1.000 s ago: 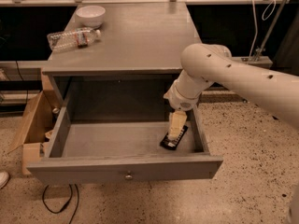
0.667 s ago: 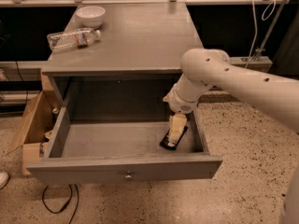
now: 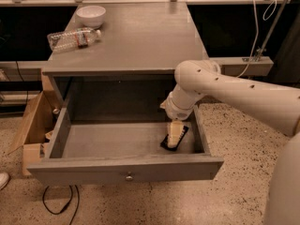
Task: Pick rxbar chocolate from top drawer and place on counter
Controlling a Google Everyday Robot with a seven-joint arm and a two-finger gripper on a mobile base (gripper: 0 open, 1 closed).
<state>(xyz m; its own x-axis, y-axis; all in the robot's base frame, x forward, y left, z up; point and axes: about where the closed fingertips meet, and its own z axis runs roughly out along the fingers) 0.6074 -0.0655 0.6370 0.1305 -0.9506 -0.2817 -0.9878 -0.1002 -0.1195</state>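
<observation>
The top drawer (image 3: 126, 169) stands pulled open, with its round metal knob on the front panel. The rxbar chocolate (image 3: 181, 133), a flat black wrapper, lies on the drawer floor at the right end. My gripper (image 3: 174, 136) reaches down into the drawer from the right and sits directly over the bar, covering most of it. The white arm (image 3: 225, 90) crosses the drawer's right side. The counter (image 3: 136, 36) is the grey top of the cabinet above the drawer.
A clear plastic water bottle (image 3: 72, 38) lies on its side at the counter's back left, with a white bowl (image 3: 91, 15) behind it. An open cardboard box (image 3: 33, 125) stands on the floor left of the cabinet. A cable (image 3: 56, 205) lies on the floor below.
The view has not shifted. The arm and gripper stay over the bar at the right end of the drawer, with the gripper slightly lower on it.
</observation>
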